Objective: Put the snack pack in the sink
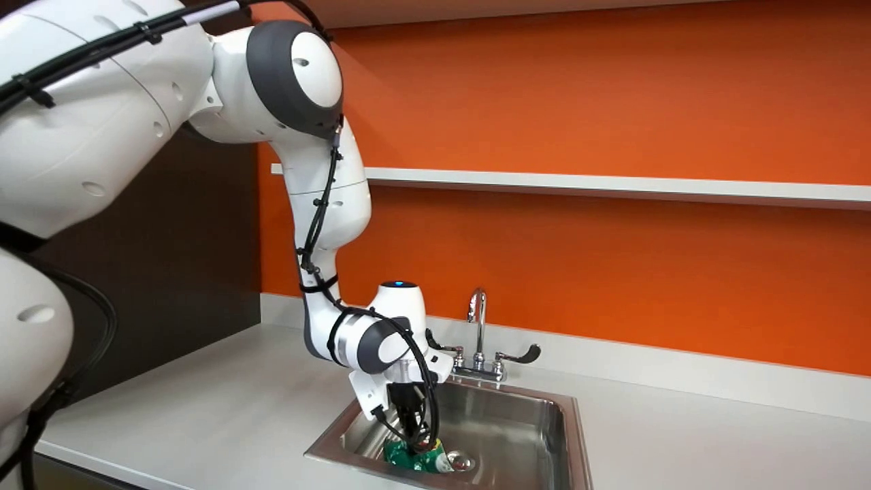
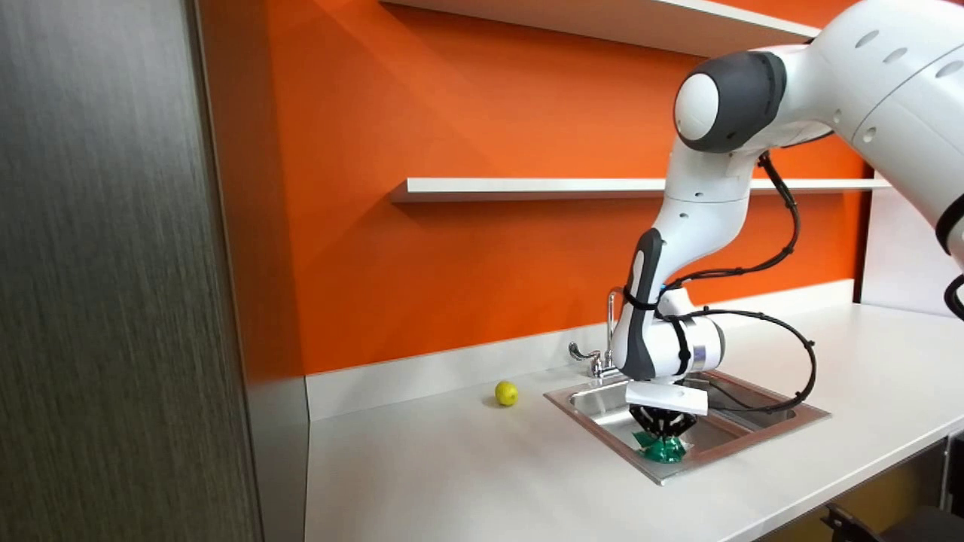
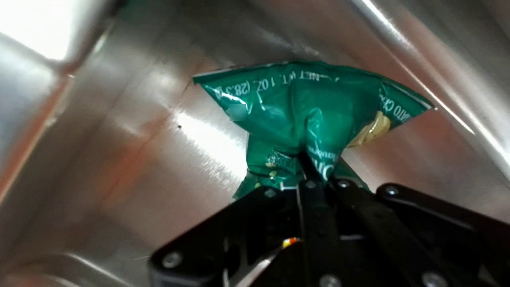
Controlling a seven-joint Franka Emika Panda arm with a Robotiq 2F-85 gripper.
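Note:
The snack pack is a green, shiny chip bag with white print. It is inside the steel sink, low in the basin; whether it touches the bottom is hard to tell. The pack also shows in both exterior views. My gripper points down into the sink and is shut on the middle of the pack, which is pinched and bunched between the fingers. The fingertips are partly hidden by the folds. The lower part of the pack is hidden behind the gripper in the wrist view.
A chrome faucet with lever handles stands behind the sink, close to my wrist. A yellow lemon lies on the white counter beside the sink. A white shelf runs along the orange wall. Sink walls surround the gripper.

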